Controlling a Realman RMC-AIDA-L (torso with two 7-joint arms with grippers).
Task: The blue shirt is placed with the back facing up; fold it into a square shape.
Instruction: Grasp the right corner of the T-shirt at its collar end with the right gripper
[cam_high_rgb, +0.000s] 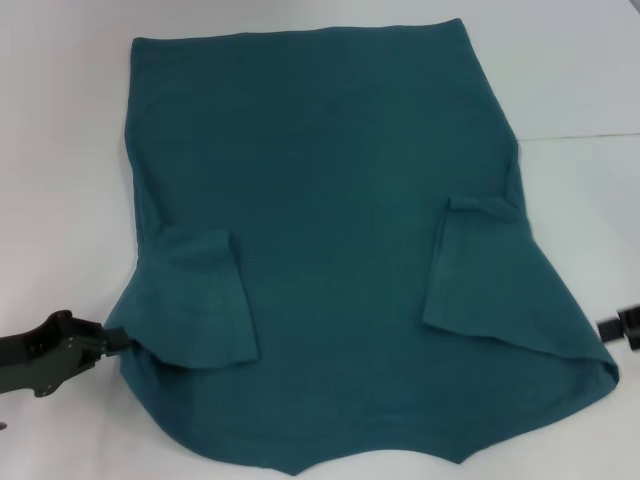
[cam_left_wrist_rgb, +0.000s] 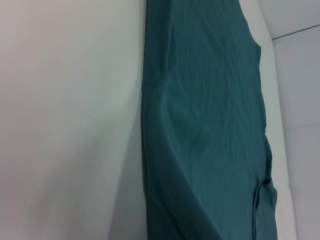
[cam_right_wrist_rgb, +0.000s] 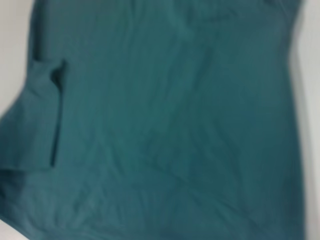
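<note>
The blue shirt (cam_high_rgb: 330, 230) lies flat on the white table, plain back up, with both short sleeves folded inward onto the body. The left sleeve flap (cam_high_rgb: 205, 300) and the right sleeve flap (cam_high_rgb: 480, 270) rest on top. My left gripper (cam_high_rgb: 118, 338) is at the shirt's near left edge, by the folded left sleeve, touching the fabric. My right gripper (cam_high_rgb: 605, 328) shows only at the right edge of the head view, close to the shirt's near right corner. The shirt fills part of the left wrist view (cam_left_wrist_rgb: 210, 130) and most of the right wrist view (cam_right_wrist_rgb: 165, 120).
The white table (cam_high_rgb: 60, 150) has bare room left and right of the shirt. A seam in the table surface (cam_high_rgb: 580, 135) runs at the right.
</note>
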